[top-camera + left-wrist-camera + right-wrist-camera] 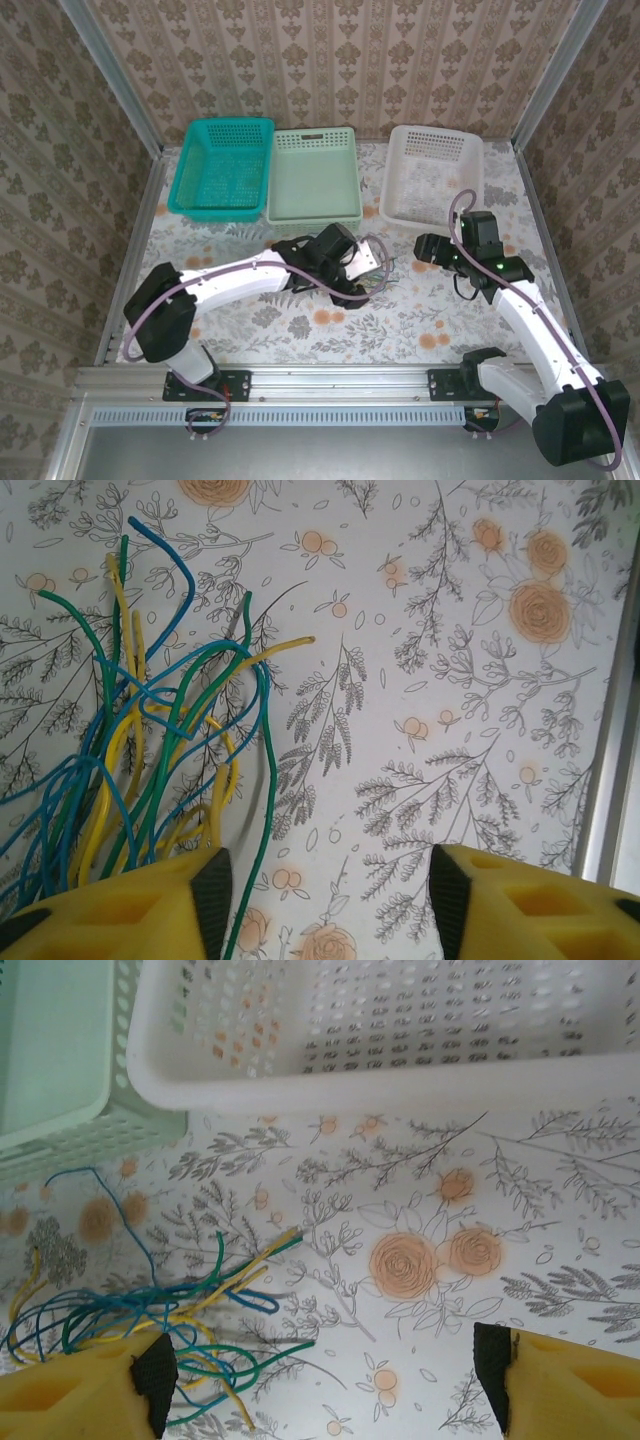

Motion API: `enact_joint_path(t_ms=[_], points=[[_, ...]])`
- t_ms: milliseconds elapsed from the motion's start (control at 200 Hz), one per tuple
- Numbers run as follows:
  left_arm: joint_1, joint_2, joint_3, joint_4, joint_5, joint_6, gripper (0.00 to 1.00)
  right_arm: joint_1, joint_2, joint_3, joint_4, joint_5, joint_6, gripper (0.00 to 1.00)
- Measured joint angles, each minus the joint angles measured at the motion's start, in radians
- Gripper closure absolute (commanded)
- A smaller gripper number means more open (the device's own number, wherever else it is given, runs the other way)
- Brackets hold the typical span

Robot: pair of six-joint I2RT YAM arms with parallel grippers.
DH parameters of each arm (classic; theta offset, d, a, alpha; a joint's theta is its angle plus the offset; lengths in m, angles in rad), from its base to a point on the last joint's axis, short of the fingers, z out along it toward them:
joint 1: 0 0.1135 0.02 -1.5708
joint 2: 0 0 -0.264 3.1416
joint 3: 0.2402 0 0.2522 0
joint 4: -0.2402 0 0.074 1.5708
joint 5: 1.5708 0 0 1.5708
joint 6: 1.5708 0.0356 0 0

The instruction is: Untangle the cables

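One bench [300,335] in flowered cloth carries three baskets in a row at the back. A pale green basket [313,215] sits in the middle, with a teal basket [215,212] just beside its left wall and a white basket [430,222] apart on its right. Two pincers hang in front of the pale green and white baskets. The left pincer [325,905] is spread, gripping nothing, and the right pincer [325,1385], further right, is also spread and empty. One tangle of cables [150,740] in yellow, blue and green lies on the cloth near the pale green basket's front. The strands are too knotted to count.

Tangled cables [140,1310] lower left, beside the wide-spread tool [322,1378], white basket [400,1075] beyond.
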Motion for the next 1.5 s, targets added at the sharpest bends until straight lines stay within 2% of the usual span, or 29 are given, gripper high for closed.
enact_joint_path(t_ms=[185, 310, 375, 500, 595, 670, 980, 1500], points=[[-0.001, 0.138, 0.077, -0.040, -0.024, 0.041, 0.56, 0.000, -0.002, -0.027, 0.022, -0.030, 0.007, 0.15], [-0.001, 0.199, 0.097, -0.057, -0.045, 0.050, 0.69, 0.000, -0.002, -0.047, 0.033, -0.032, 0.011, 0.15], [-0.001, 0.211, 0.100, -0.058, -0.066, 0.050, 0.70, 0.000, -0.002, -0.052, 0.033, -0.035, 0.014, 0.15], [0.000, 0.213, 0.102, -0.058, -0.107, 0.048, 0.64, 0.000, -0.016, -0.055, 0.033, -0.037, 0.013, 0.15], [0.000, 0.210, 0.102, -0.060, -0.138, 0.046, 0.52, 0.000, -0.032, -0.055, 0.033, -0.037, 0.012, 0.15], [0.000, 0.194, 0.098, -0.064, -0.162, 0.040, 0.48, 0.000, -0.035, -0.055, 0.033, -0.037, 0.012, 0.15], [-0.009, 0.049, 0.079, -0.096, -0.262, 0.040, 0.47, 0.000, -0.035, -0.056, 0.033, -0.051, 0.010, 0.15], [-0.018, 0.138, 0.048, -0.115, -0.269, 0.047, 0.51, 0.000, -0.035, -0.056, 0.033, -0.056, 0.010, 0.15]])
